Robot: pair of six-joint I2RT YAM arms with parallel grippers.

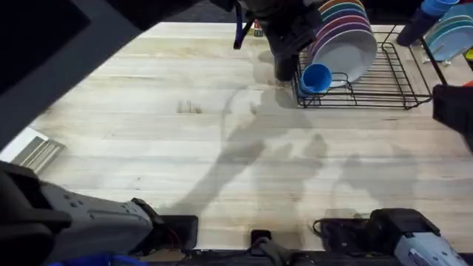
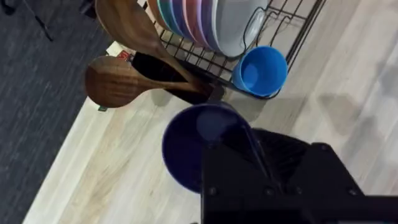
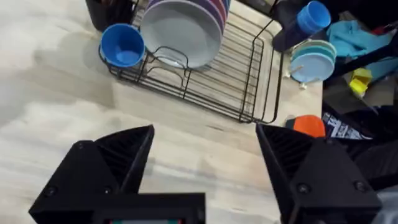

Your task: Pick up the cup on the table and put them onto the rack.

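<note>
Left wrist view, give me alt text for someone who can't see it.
The left hand holds a dark navy cup by its rim above the wooden table. Just beyond, a light blue cup stands upright in the corner of the black wire rack, beside stacked plates and wooden spoons.

Our left arm [image 1: 277,33] reaches far across the table toward the back right, dark and bulky from overhead. Its gripper [image 2: 249,155] is clamped on the rim of the navy cup [image 2: 193,146], which is tilted with its mouth toward the wrist camera. Our right gripper [image 3: 205,162] hovers above the table near the right side, fingers [image 3: 124,152] spread wide, nothing between them. Both bases sit at the near edge.
</note>
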